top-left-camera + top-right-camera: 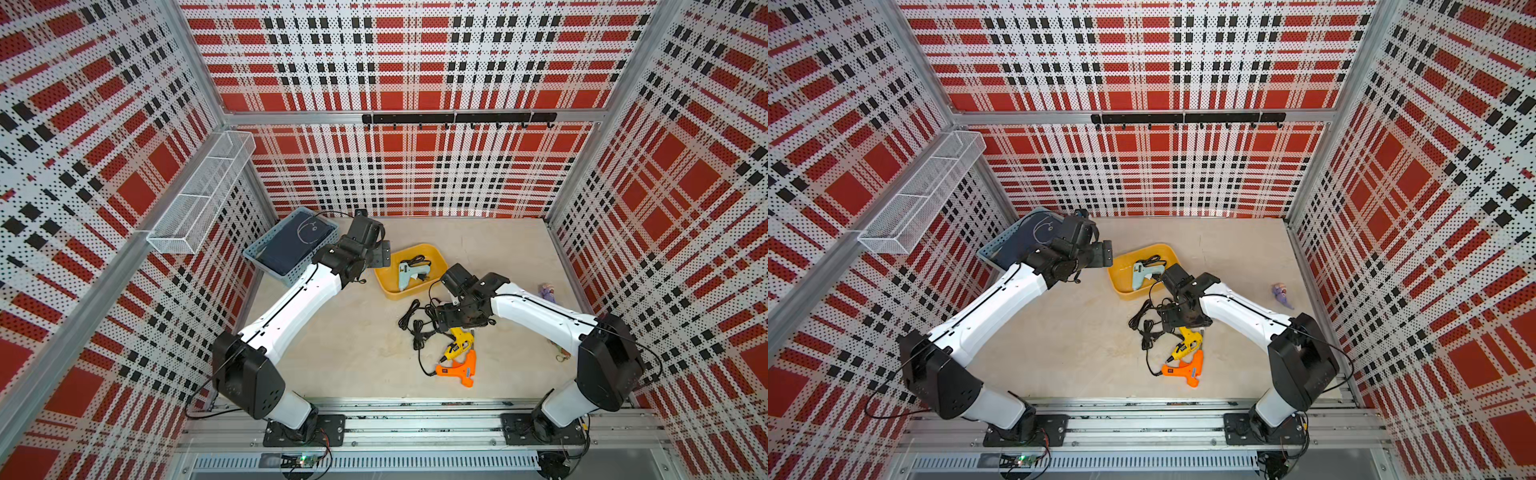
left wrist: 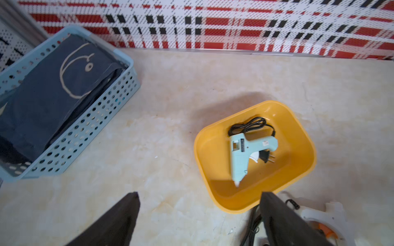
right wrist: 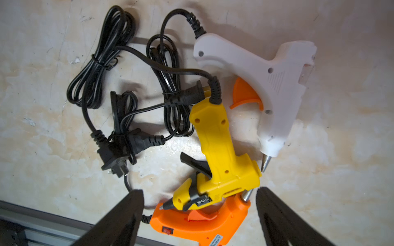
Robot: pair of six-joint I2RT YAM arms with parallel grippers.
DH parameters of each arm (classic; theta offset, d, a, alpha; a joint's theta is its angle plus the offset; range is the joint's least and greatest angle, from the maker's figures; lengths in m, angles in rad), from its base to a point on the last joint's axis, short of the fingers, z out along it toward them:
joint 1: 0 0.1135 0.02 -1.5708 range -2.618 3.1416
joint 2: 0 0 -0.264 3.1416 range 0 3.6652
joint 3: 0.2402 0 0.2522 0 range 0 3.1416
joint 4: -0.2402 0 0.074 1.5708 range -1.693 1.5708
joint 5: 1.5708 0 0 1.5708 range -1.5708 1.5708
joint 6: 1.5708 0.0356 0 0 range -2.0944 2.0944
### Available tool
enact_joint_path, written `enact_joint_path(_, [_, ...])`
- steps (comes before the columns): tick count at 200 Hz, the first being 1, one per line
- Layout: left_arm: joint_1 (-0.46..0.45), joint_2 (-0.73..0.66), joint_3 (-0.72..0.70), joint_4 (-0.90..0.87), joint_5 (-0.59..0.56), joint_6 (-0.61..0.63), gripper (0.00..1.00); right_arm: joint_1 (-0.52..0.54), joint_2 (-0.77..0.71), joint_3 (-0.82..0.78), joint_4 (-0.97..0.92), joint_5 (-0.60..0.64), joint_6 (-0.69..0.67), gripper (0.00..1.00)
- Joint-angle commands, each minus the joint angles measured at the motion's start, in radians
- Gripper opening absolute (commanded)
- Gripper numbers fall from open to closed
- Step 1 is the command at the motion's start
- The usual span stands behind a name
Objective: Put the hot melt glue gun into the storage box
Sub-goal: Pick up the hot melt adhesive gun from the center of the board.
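Note:
The storage box point(image 1: 436, 255) point(image 1: 1167, 251) point(image 2: 204, 170) is a mustard-yellow tub at mid-table, and a pale blue hot melt glue gun point(image 1: 409, 272) point(image 1: 1141, 275) point(image 2: 241, 155) lies flat in it with its coiled cord. My left gripper point(image 1: 380, 257) point(image 2: 200, 196) hangs open and empty just left of the box. On the table lie a white glue gun point(image 3: 266, 85), a yellow one point(image 1: 457, 343) point(image 3: 221, 149) and an orange one point(image 1: 459, 368) point(image 3: 198, 223). My right gripper point(image 1: 451, 322) point(image 3: 199, 191) hovers open above them, its jaws either side of the yellow and orange guns without touching.
Tangled black cords point(image 1: 415, 324) point(image 3: 119, 85) lie left of the guns. A pale blue lattice basket point(image 1: 286, 274) point(image 2: 85, 127) with dark cloth stands at the back left. A white wire rack point(image 1: 199, 195) hangs on the left wall. A small purple toy point(image 1: 1282, 294) lies at the right.

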Motion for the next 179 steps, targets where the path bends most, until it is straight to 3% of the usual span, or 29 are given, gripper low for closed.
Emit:
enact_joint_path(1, [0.015,-0.031,-0.042,0.019,0.004,-0.030,0.94,-0.005,0.069,0.026,0.030,0.048,-0.053,0.84])
enact_joint_path(36, [0.025,-0.068,-0.082,0.020,0.012,-0.037,0.91,-0.004,0.172,0.052,0.049,0.052,-0.125,0.66])
enact_joint_path(84, [0.041,-0.131,-0.133,0.012,-0.004,-0.050,0.91,-0.005,0.259,0.084,0.058,0.068,-0.154,0.61])
enact_joint_path(92, [0.044,-0.141,-0.139,0.010,-0.006,-0.052,0.91,-0.006,0.266,0.089,0.054,0.075,-0.162,0.55])
enact_joint_path(107, [0.052,-0.156,-0.150,0.003,-0.011,-0.055,0.91,-0.006,0.267,0.111,0.028,0.099,-0.180,0.35])
enact_joint_path(130, [0.065,-0.172,-0.159,-0.003,-0.017,-0.063,0.91,-0.007,0.238,0.157,-0.042,0.140,-0.213,0.20])
enact_joint_path(179, [0.086,-0.172,-0.171,-0.001,-0.015,-0.058,0.91,-0.008,0.112,0.329,-0.232,0.181,-0.271,0.17])
